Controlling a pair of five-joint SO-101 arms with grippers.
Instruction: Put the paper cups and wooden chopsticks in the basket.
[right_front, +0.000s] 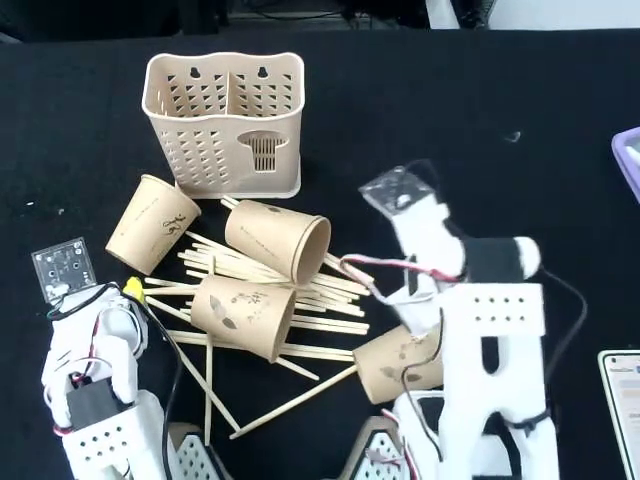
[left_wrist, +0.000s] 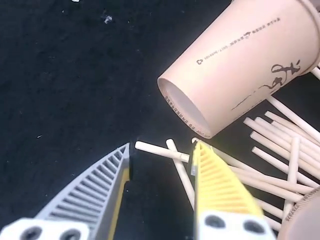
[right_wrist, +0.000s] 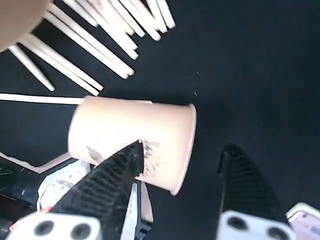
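Note:
A beige slotted basket (right_front: 225, 120) stands upright at the back of the black table. Four paper cups lie on their sides: one (right_front: 152, 224) near the basket's left, one (right_front: 278, 240) in the middle, one (right_front: 243, 315) on the heap of wooden chopsticks (right_front: 320, 290), and one (right_front: 398, 362) beside the right arm. My left gripper (left_wrist: 161, 150) is open low over a few chopstick ends (left_wrist: 162, 151), just short of the left cup's base (left_wrist: 240, 65). My right gripper (right_wrist: 181, 147) is open, one black finger (right_wrist: 117, 175) above the fallen cup (right_wrist: 135, 132), the other past its rim.
A purple container's corner (right_front: 628, 160) pokes in at the right edge, and a printed card (right_front: 622, 395) lies at the front right. Loose chopsticks (right_front: 295, 400) fan out toward the front between the two arm bases. Bare black cloth lies at the far right and far left.

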